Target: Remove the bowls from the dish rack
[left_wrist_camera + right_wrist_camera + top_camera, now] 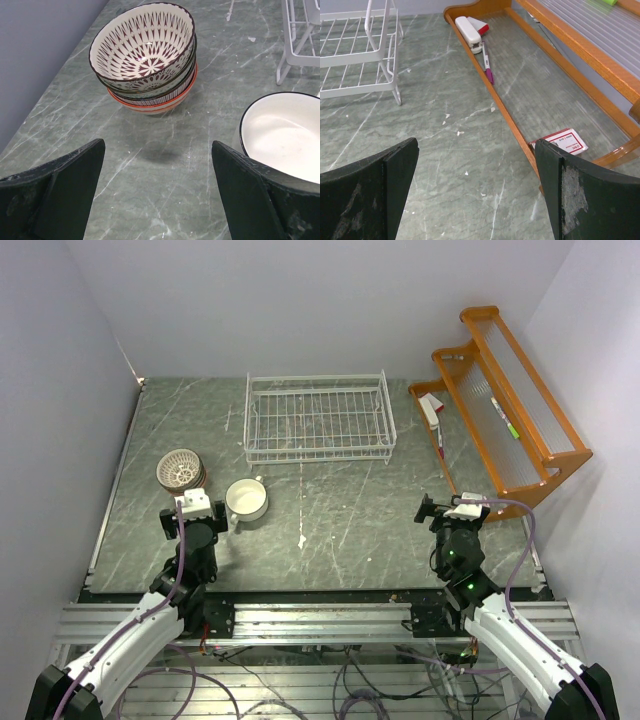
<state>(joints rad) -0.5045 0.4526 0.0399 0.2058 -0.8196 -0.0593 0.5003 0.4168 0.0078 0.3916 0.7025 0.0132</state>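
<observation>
The white wire dish rack (318, 418) stands at the back middle of the table with no bowls in it; its corner shows in the left wrist view (300, 35) and the right wrist view (360, 60). A stack of patterned bowls (181, 470) sits on the table at the left, seen close in the left wrist view (145, 55). A white bowl with a side handle (246, 500) sits beside it, at the right of the left wrist view (285, 135). My left gripper (157, 195) is open and empty, just in front of the bowls. My right gripper (477, 195) is open and empty over bare table.
An orange wooden shelf (505, 405) stands at the right, its lower edge running close to my right gripper (505, 115). It holds a white and red stapler (470, 31), a pen (486, 65) and a small card (562, 141). Grey walls close in both sides.
</observation>
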